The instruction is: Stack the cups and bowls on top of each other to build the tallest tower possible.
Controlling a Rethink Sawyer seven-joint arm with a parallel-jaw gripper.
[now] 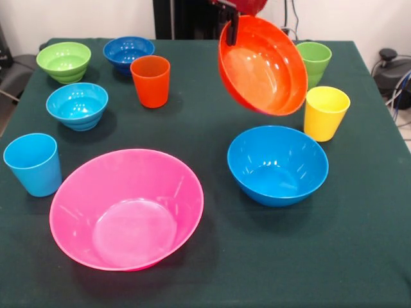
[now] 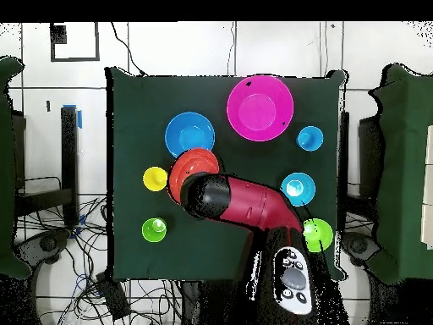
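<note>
My gripper (image 1: pixel 232 27) is shut on the rim of the large orange bowl (image 1: pixel 262 64) and holds it tilted in the air, above and behind the large blue bowl (image 1: pixel 277 164). The big pink bowl (image 1: pixel 126 208) stands alone at the front. No bowl sits in another. The yellow cup (image 1: pixel 326 112) and green cup (image 1: pixel 314 61) stand right of the held bowl. The orange cup (image 1: pixel 150 81), light blue cup (image 1: pixel 33 164), and the small green (image 1: pixel 63 61), dark blue (image 1: pixel 128 52) and light blue (image 1: pixel 77 105) bowls stand on the left.
A dark green cloth (image 1: pixel 212 269) covers the table. In the overhead view my arm (image 2: pixel 245 203) reaches over the table and hides the orange cup and the dark blue bowl. The orange bowl (image 2: pixel 188 168) shows beside the blue bowl (image 2: pixel 189 134).
</note>
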